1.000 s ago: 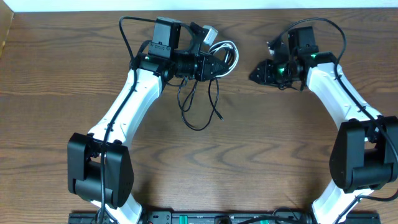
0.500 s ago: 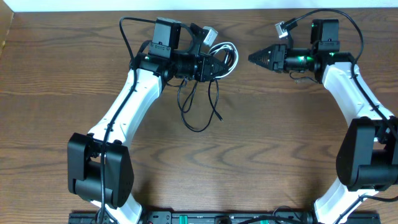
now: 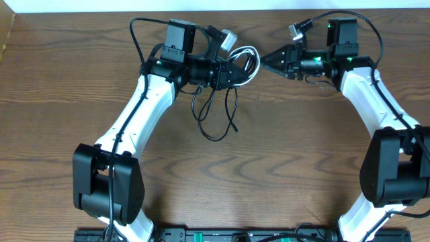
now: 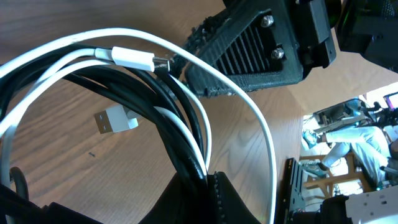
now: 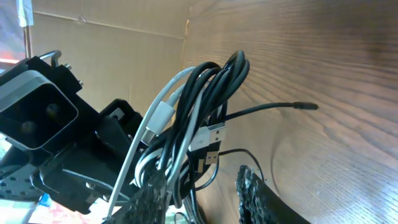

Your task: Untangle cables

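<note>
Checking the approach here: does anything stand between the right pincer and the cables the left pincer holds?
Nothing visible does. The right pincer, jaws apart, points straight at the cables bunched in the left pincer. Overhead, only a sliver of bare table shows between its tips and the nearest white loop.

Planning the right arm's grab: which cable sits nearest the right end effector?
The white cable: its loop sticks out of the bundle right at the right end effector. The black cables' loose loops trail away from it.
</note>
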Controlling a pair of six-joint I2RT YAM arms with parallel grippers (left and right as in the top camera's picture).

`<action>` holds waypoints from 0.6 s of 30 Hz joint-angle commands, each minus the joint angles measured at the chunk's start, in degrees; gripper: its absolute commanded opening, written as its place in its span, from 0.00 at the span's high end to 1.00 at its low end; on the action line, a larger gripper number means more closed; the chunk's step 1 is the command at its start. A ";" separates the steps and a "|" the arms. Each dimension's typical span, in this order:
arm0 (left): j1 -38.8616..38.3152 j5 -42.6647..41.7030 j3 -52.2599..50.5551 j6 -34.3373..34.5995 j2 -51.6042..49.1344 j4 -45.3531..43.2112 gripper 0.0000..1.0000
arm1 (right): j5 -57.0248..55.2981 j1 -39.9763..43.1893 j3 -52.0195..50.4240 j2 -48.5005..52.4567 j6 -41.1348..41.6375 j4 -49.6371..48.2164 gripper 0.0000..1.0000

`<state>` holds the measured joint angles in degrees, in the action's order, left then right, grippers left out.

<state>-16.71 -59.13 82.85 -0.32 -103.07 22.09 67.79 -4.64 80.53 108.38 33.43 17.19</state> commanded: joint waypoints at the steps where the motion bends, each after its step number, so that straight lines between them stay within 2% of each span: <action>1: 0.22 -1.68 -0.28 -2.51 0.72 -0.07 0.92 | 1.40 -1.14 -0.02 -0.13 3.58 -1.40 0.67; 7: 0.24 -1.66 -0.28 -2.51 0.72 -0.07 0.92 | -0.35 -2.49 -0.02 -0.13 4.44 -1.55 0.79; 18: 0.22 -1.68 -0.28 -2.51 0.72 -0.07 0.92 | -2.95 -3.13 -0.02 -0.13 4.24 -0.11 0.87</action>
<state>-16.56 -59.24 82.85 -1.56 -103.07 22.13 66.89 -6.94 80.55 108.38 37.34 16.08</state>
